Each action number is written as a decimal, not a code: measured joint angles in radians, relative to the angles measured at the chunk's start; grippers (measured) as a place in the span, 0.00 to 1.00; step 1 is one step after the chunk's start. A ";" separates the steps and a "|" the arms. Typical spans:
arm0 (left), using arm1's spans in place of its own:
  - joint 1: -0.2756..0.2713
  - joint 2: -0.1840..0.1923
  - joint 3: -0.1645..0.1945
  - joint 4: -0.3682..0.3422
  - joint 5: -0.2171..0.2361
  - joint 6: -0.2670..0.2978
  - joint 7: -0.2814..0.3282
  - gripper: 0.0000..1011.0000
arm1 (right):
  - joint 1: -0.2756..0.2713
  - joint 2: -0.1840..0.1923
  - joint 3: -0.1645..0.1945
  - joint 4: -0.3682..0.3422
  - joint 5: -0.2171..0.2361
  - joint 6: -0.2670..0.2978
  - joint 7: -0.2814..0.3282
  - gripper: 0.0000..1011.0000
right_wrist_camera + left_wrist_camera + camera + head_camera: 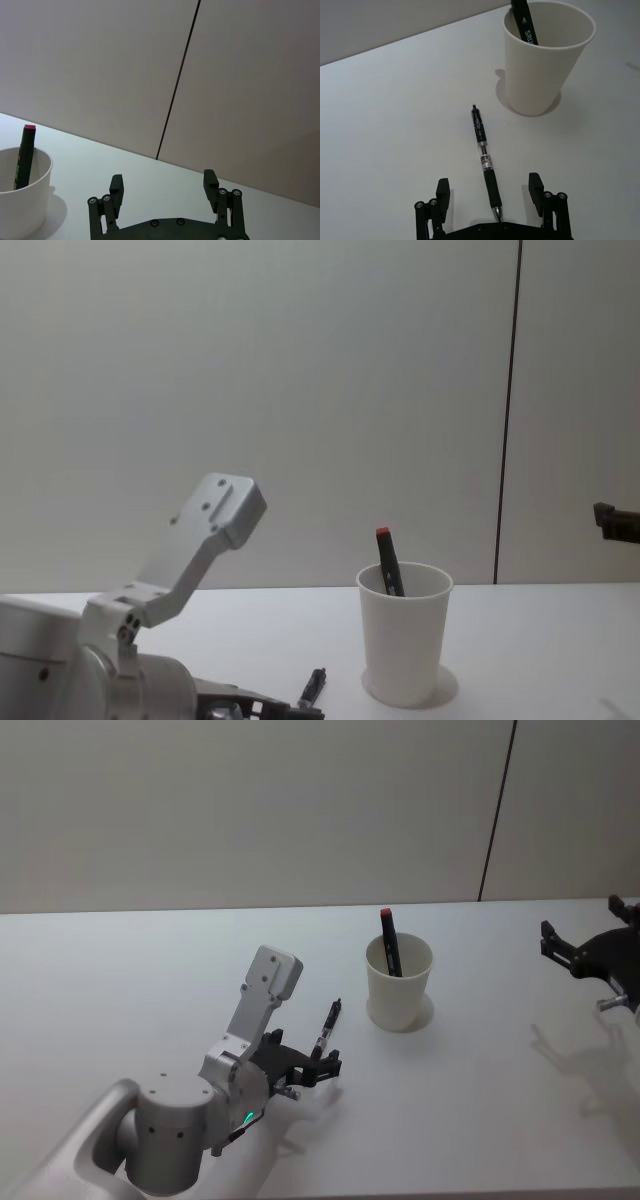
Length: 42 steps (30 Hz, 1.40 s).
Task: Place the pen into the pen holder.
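The step in hand is the grasp. The left claw sits low over the counter with its fingers spread, straddling the near end of the pen, and neither finger appears to touch the barrel. The pen lies flat, left of and nearer than the pen holder, its far end pointing roughly toward the cup and apart from it. The cup stands upright and already holds a dark marker with a red cap. Next, I judge, the fingers must pinch the grip section squarely, then lift and tip the pen upright above the rim. The left arm reaches in from the near left, wrist dropped low. The right claw hangs spread at the far right.
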 joint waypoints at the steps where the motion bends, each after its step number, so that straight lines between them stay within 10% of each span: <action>1: -0.004 -0.003 0.001 0.008 0.004 0.003 -0.001 0.99 | 0.000 0.000 0.000 0.000 0.000 0.000 0.000 0.99; 23: -0.059 -0.055 0.011 0.122 0.039 0.009 -0.023 0.97 | 0.000 0.000 0.000 0.000 0.000 0.000 0.000 0.99; 42: -0.073 -0.081 0.019 0.170 0.041 -0.009 -0.031 0.41 | 0.000 0.000 0.000 0.000 0.000 0.000 0.000 0.99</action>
